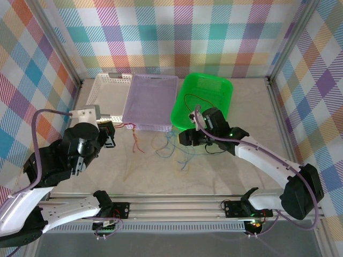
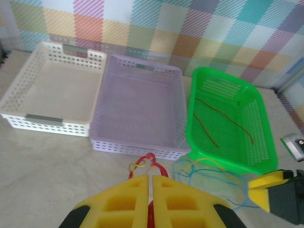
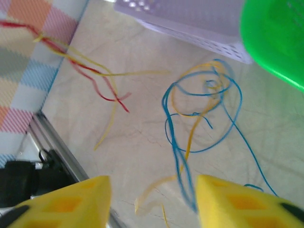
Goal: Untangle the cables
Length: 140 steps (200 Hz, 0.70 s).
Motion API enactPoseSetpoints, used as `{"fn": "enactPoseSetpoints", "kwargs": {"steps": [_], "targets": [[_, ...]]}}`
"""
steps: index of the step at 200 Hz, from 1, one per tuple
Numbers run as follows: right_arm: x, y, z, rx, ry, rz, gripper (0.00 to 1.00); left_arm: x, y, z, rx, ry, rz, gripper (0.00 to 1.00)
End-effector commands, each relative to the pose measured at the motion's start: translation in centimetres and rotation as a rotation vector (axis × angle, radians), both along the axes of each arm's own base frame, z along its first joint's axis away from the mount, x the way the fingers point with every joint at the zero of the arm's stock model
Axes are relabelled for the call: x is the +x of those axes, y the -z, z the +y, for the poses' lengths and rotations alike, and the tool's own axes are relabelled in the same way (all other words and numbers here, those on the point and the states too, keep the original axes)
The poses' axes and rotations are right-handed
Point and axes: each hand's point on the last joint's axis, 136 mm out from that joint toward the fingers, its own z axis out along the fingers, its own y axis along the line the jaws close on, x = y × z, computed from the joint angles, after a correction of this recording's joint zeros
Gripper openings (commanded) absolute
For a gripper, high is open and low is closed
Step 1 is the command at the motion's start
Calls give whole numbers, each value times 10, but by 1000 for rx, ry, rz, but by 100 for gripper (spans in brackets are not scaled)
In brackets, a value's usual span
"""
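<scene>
Bright checked walls stood around a pale stone table. Three baskets sat side by side at the far end: a white basket, a purple basket and a green basket.

The left fingers were pressed together, clamped on the red cable. A small red loop poked out just past the tips, close to the front wall of the purple basket. From above, the red cable ran from there toward the near edge of the table. A yellow cable lay tangled with it and trailed on the same way, with another strand reaching toward the blue loops.

The right fingers stood apart, well above the table in front of the green basket. They gripped nothing. A blue cable lay curled in loose rings just ahead of them, and one blue strand ran down into the gap between them. A yellow cable was wound through the blue rings.

One more thin red-orange cable lay inside the green basket, stretched slantwise across its floor.
</scene>
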Motion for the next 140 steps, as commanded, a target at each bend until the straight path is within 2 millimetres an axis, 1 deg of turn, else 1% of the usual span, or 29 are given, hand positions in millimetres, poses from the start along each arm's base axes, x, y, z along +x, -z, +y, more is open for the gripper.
{"fn": "enactPoseSetpoints", "kwargs": {"steps": [1,13,28,57,87,110,140], "targets": [[-5,-58,16,108,-79,-200,61,2,-13,-20,-113,52,-16,0],[-12,-66,25,125,-118,-237,65,2,-15,-28,-147,73,-11,0],[-16,-65,32,132,-147,-254,67,3,-17,-37,-184,95,-3,0],[-18,-52,37,139,-159,-267,70,2,-26,-48,-243,127,7,0],[-32,-38,55,162,-224,-266,71,0,-38,-56,-308,156,14,0],[-41,-20,68,150,-255,-234,71,-2,-49,-54,-352,153,2,0],[-50,20,84,106,-271,-154,70,-5,-61,-50,-400,147,-16,0]]}}
